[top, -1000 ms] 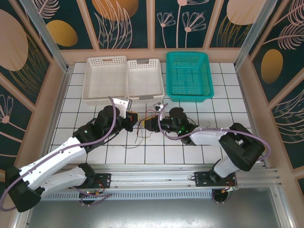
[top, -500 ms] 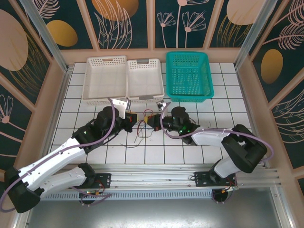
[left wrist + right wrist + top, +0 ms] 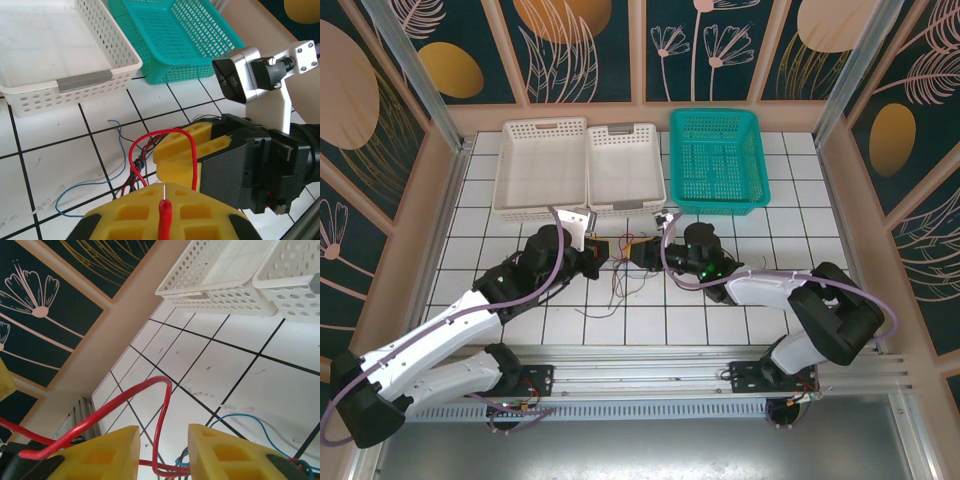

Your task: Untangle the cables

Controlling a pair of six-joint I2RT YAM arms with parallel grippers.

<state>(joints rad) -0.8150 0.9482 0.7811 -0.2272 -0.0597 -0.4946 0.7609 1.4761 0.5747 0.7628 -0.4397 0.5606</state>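
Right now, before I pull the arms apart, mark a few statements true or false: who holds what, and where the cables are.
1. The left gripper is shut on the red cable. True.
2. The right gripper is clamped tight. False: its fingers stand apart, and the red cable loops through the gap.
3. A blue cable trails across the table. True.
4. Cables sit in the teal basket. False: none lie in the teal basket; they are between the grippers.
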